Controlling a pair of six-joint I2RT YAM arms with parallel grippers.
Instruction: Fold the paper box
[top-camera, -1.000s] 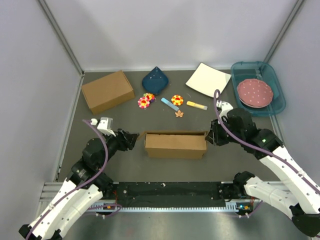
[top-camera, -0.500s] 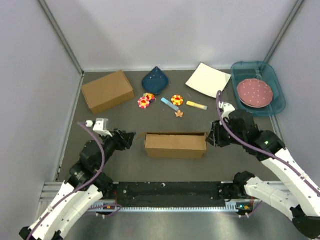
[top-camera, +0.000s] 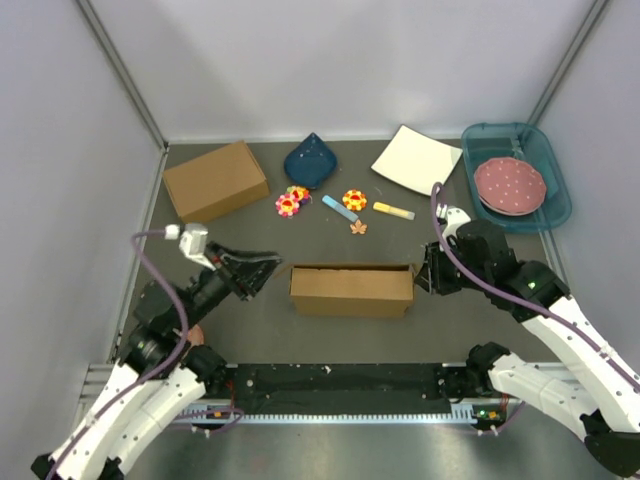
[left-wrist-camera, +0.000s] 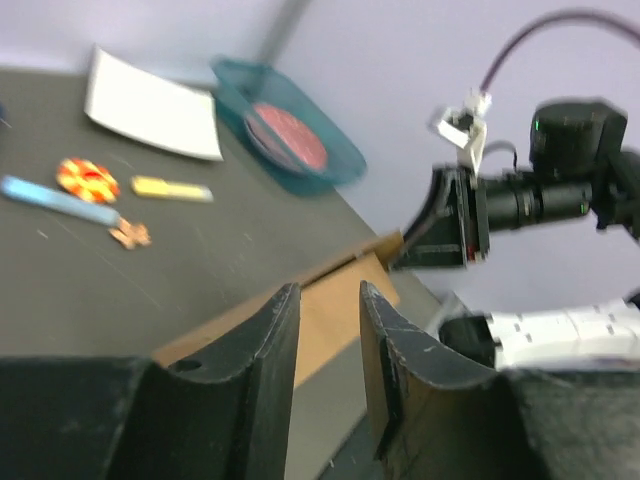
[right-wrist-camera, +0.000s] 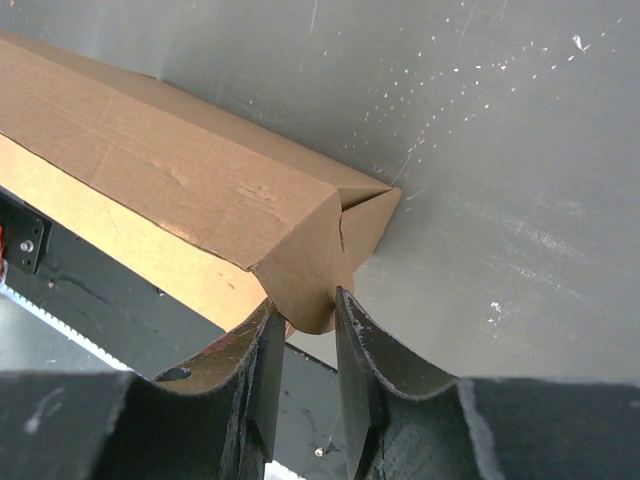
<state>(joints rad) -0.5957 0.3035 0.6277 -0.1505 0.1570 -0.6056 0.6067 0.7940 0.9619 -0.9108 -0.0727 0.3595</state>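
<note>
The paper box (top-camera: 350, 290) lies in the middle of the bench (top-camera: 240, 225), on the near side. The right end effector (top-camera: 422, 275) is part open around the corner at the box's right end. The left end effector (top-camera: 268, 270) hangs just left of the box, its fingers a little apart, not touching it.

Both arms (top-camera: 572, 332) are white-shelled low down, black at joints and wrists, trailing purple cables (top-camera: 431, 205), ending in curved matte-black claw fingers (right-wrist-camera: 375, 370).
</note>
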